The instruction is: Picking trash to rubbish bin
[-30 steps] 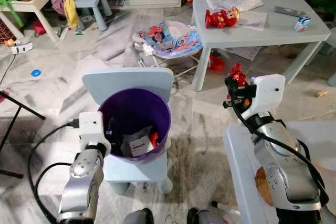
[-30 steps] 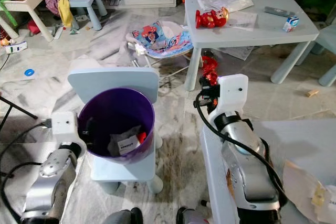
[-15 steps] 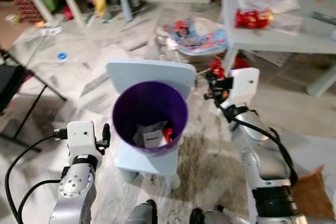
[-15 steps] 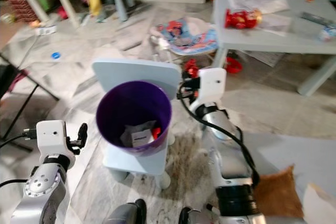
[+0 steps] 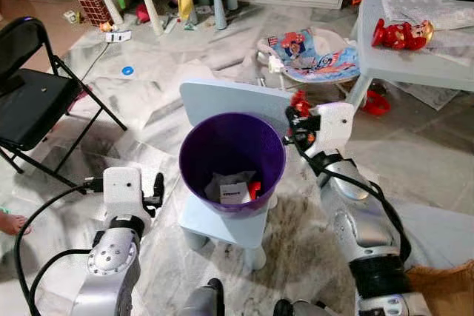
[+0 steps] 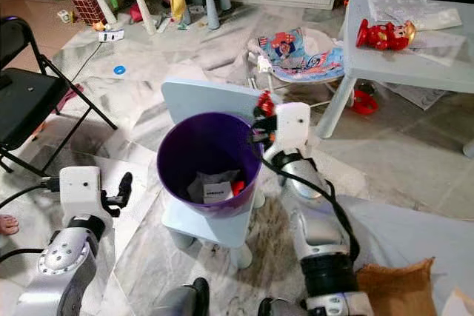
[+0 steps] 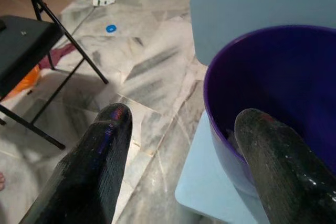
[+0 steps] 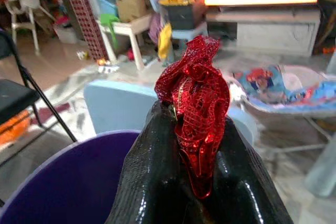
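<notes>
A purple rubbish bin (image 5: 232, 155) stands on a small pale blue chair (image 5: 215, 103), with paper and a bit of red trash at its bottom. My right gripper (image 5: 297, 115) is at the bin's right rim, shut on a crumpled shiny red wrapper (image 8: 195, 98) that pokes up between its fingers. In the right eye view the red wrapper (image 6: 263, 101) is level with the rim. My left gripper (image 5: 156, 186) stands open low at the bin's left, with nothing between its fingers (image 7: 89, 171).
A black folding chair (image 5: 33, 94) stands at the left. A pale table (image 5: 415, 42) with a red toy (image 5: 400, 33) is at the back right, and a baby bouncer (image 5: 315, 49) lies on the floor behind the bin. A white surface (image 5: 437, 234) is at my right.
The camera has swung left, bringing the black chair into view. My right gripper with the red wrapper has come closer to the bin's right rim. The left gripper stays beside the bin.
</notes>
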{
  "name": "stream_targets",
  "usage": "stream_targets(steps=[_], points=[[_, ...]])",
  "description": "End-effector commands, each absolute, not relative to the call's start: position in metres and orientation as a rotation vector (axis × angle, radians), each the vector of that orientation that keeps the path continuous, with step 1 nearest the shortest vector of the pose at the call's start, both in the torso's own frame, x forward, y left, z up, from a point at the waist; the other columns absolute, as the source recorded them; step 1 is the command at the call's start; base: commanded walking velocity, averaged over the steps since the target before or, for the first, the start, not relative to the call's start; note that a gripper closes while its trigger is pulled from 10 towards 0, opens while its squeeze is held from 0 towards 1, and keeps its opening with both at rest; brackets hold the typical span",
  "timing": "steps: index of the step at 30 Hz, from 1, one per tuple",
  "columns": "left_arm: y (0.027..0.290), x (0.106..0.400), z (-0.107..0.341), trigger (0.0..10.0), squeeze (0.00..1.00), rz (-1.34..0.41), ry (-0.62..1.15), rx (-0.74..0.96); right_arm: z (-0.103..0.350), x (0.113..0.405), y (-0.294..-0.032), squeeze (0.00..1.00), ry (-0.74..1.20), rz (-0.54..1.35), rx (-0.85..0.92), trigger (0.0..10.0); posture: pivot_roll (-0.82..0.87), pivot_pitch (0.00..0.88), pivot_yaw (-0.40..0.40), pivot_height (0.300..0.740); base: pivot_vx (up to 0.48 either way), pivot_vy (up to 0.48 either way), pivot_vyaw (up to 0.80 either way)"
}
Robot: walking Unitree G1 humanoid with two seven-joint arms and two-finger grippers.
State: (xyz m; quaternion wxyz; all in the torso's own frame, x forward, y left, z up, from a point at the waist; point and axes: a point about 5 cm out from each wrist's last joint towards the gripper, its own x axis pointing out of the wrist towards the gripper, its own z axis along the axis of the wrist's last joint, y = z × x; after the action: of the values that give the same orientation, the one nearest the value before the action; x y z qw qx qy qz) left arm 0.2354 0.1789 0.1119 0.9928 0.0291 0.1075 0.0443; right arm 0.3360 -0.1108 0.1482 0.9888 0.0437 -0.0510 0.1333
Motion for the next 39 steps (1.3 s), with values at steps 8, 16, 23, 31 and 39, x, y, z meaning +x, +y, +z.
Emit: stream_targets(steps=[8, 16, 23, 31, 39], points=[[0.182, 0.216, 0.114, 10.0, 0.00, 0.101, 0.245, 0.065, 0.126, 0.348, -0.057, 0.00, 0.010, 0.404, 0.153, 0.0, 0.27, 0.180, 0.000, 0.740, 0.000, 0.000, 0.00], [0.187, 0.199, 0.112, 10.0, 0.00, 0.125, 0.282, 0.066, 0.109, 0.333, -0.003, 0.00, 0.115, 0.585, 0.208, 0.0, 0.32, 0.195, -0.018, 0.740, 0.000, 0.000, 0.00], [0.181, 0.199, 0.112, 10.0, 0.00, 0.096, 0.295, 0.058, 0.099, 0.315, 0.022, 0.00, 0.146, 0.687, 0.218, 6.0, 0.31, 0.195, -0.008, 0.740, 0.000, 0.000, 0.00], [0.179, 0.203, 0.112, 10.0, 0.00, 0.070, 0.301, 0.058, 0.096, 0.311, 0.028, 1.00, 0.140, 0.727, 0.245, 10.0, 0.30, 0.190, -0.004, 0.740, 0.000, 0.000, 0.00], [0.174, 0.204, 0.111, 10.0, 0.00, 0.056, 0.305, 0.049, 0.096, 0.311, 0.029, 1.00, 0.134, 0.725, 0.251, 10.0, 0.29, 0.194, -0.005, 0.740, 0.000, 0.000, 0.00]])
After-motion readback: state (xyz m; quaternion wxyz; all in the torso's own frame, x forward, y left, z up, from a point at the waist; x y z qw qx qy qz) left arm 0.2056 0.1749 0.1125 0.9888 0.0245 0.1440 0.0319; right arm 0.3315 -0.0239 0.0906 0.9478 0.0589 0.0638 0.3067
